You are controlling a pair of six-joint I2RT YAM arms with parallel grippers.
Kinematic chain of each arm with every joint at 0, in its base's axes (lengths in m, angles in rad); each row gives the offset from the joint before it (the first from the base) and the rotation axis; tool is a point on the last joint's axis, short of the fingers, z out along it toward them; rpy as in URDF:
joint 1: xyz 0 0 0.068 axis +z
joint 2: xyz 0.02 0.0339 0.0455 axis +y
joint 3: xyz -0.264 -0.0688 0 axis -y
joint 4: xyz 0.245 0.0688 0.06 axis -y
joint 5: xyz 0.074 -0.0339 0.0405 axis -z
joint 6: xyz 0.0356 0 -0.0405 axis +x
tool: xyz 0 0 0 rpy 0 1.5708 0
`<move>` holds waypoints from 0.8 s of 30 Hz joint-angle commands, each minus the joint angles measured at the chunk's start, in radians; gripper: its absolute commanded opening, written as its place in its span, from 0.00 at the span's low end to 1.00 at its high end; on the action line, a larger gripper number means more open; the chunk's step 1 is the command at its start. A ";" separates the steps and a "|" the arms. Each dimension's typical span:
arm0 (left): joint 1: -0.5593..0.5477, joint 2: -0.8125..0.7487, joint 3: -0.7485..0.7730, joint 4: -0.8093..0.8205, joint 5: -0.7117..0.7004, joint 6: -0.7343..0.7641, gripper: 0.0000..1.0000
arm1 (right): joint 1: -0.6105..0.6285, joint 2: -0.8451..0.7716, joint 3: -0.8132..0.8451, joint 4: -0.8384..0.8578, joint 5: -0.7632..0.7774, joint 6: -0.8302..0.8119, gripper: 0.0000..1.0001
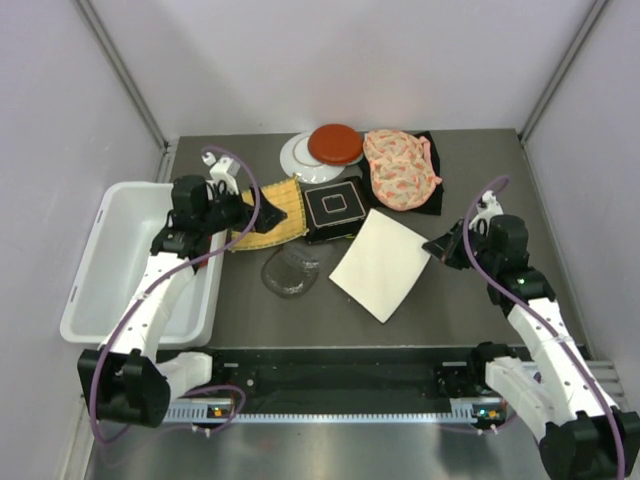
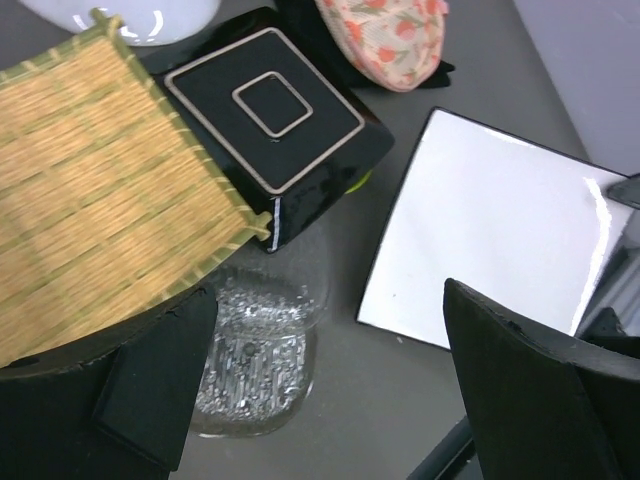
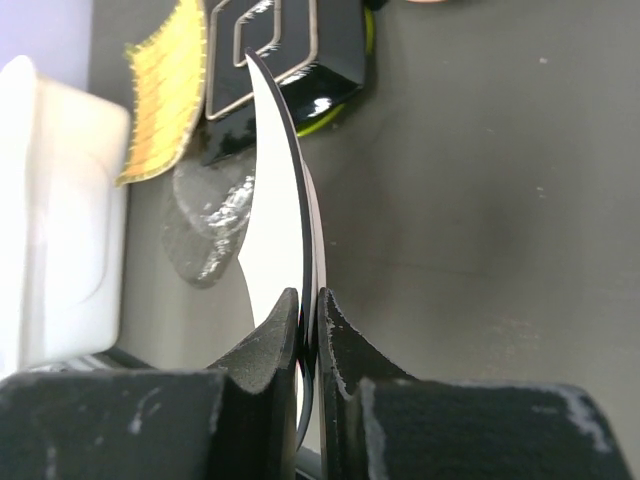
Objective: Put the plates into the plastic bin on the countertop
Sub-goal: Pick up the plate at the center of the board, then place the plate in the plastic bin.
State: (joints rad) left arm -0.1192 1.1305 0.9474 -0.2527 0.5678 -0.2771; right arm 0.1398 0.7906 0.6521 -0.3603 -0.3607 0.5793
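My right gripper (image 1: 434, 246) is shut on the right corner of the white square plate (image 1: 380, 264); in the right wrist view the fingers (image 3: 282, 330) pinch its thin edge (image 3: 285, 200). My left gripper (image 1: 252, 212) is open and empty over the yellow woven plate (image 1: 268, 215), which fills the left of the left wrist view (image 2: 90, 190). The gripper (image 2: 330, 400) hangs behind the clear glass plate (image 2: 255, 350). The black square plate with a white outline (image 1: 333, 208) sits on a lime plate (image 2: 358, 181). A red plate (image 1: 335, 143) overlaps a white round plate (image 1: 298, 156). The white plastic bin (image 1: 95, 275) stands at the left.
A pink floral fabric piece (image 1: 400, 168) lies on a black cloth (image 1: 436, 196) at the back right. Pale walls close in the dark grey countertop (image 1: 470, 170) on three sides. The arm bases and a black rail (image 1: 340, 375) run along the near edge.
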 commanded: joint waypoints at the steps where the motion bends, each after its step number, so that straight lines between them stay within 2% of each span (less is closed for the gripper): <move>1: -0.025 0.021 -0.015 0.124 0.162 -0.048 0.99 | -0.003 -0.007 0.133 0.237 -0.153 0.097 0.00; 7: -0.080 0.060 -0.067 0.274 0.257 -0.146 0.99 | 0.003 0.027 0.170 0.340 -0.227 0.155 0.00; 15: -0.132 0.141 -0.091 0.371 0.316 -0.234 0.99 | 0.004 0.052 0.193 0.471 -0.310 0.254 0.00; 24: -0.172 0.178 -0.095 0.394 0.348 -0.258 0.99 | 0.024 0.065 0.192 0.543 -0.354 0.297 0.00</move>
State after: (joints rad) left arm -0.2813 1.2907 0.8562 0.0608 0.8722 -0.5098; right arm 0.1455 0.8684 0.7422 -0.0463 -0.6304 0.7647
